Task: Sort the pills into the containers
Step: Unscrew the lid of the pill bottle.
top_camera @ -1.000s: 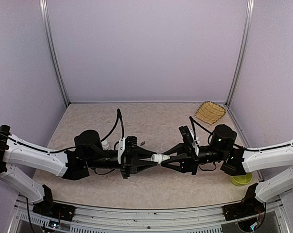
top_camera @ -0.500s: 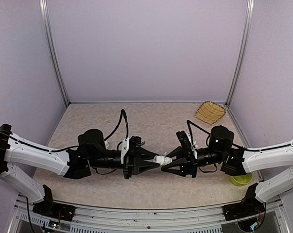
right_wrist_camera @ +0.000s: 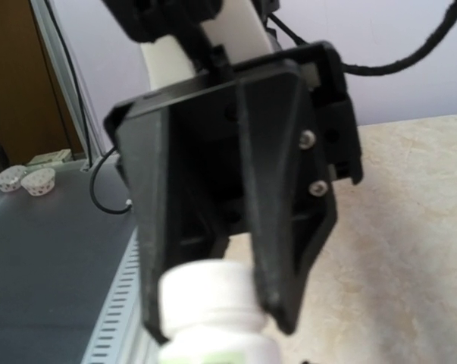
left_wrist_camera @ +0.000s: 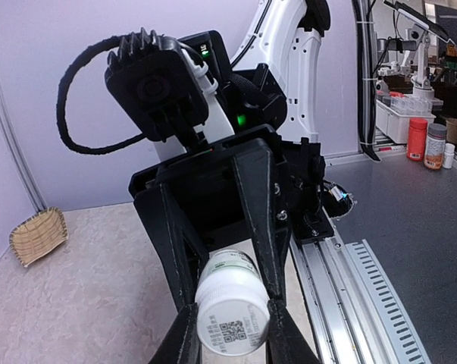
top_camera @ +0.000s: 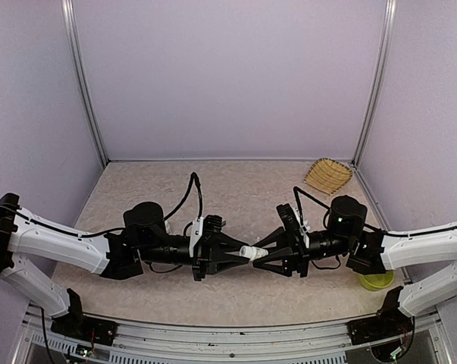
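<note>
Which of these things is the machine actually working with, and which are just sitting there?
In use: white pill bottle, gripped between left gripper and right gripper.
Lying about: woven basket, lime-green bowl.

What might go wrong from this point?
1. The bottle hangs in the air between the left pincer and the right pincer, above the table. If either grip slips, it may drop and roll.
2. If it opens here, pills might scatter: no compartment box is in view.
</note>
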`<state>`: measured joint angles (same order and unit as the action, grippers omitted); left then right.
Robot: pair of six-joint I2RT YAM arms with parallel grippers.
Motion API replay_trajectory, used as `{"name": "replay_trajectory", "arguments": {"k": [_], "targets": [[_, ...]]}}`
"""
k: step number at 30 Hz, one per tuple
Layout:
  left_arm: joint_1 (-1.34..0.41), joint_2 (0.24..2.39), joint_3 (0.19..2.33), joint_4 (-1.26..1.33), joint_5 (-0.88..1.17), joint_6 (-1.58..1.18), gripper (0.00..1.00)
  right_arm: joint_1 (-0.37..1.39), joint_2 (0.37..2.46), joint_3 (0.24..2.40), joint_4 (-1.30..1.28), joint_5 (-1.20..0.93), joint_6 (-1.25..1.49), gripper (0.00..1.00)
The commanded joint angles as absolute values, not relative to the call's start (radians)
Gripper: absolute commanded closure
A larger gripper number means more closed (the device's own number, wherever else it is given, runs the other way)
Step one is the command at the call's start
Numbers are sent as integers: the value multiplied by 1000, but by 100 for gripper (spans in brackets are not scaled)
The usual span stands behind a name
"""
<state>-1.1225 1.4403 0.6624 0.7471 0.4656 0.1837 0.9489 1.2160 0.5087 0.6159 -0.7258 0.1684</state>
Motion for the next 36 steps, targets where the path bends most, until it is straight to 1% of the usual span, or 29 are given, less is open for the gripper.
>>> {"name": "replay_trajectory", "arguments": {"k": [1,4,5,6,7,8,10,14,17,20,21,22,25,27,29,30,36], "targets": [[-1120,1453,688,751,487,173,97,958,1216,534,602,-737,164,65],[-1120,1455,692,752,486,172,96,958,1222,534,612,-753,169,73],[-1119,1456,693,750,484,170,94,958,1224,534,615,-756,169,75],[-1119,1457,694,750,477,165,87,957,1223,533,615,-754,168,75],[-1120,1457,696,751,464,154,83,958,1222,530,616,-744,165,76],[-1119,1459,700,751,445,129,82,959,1218,525,616,-727,159,76],[-1121,1470,713,742,370,71,82,957,1206,512,614,-680,148,79],[-1123,1493,735,737,274,-82,89,957,1170,481,641,-584,124,81],[-1133,1496,736,753,275,-161,90,958,1147,463,660,-523,108,83],[-1153,1486,733,752,250,-164,85,958,1140,457,671,-499,104,83],[-1155,1481,732,749,242,-160,82,958,1142,458,672,-500,104,83],[-1156,1474,732,745,238,-154,75,958,1143,459,671,-502,106,83],[-1157,1451,730,741,231,-123,47,957,1151,462,685,-527,134,83],[-1157,1434,727,746,227,-90,24,960,1153,457,717,-544,172,82],[-1158,1421,724,758,227,-49,6,965,1158,449,765,-556,214,82],[-1159,1418,723,776,236,-29,2,969,1163,446,787,-561,233,82],[-1161,1441,723,874,342,35,1,995,1228,440,941,-580,348,80]]}}
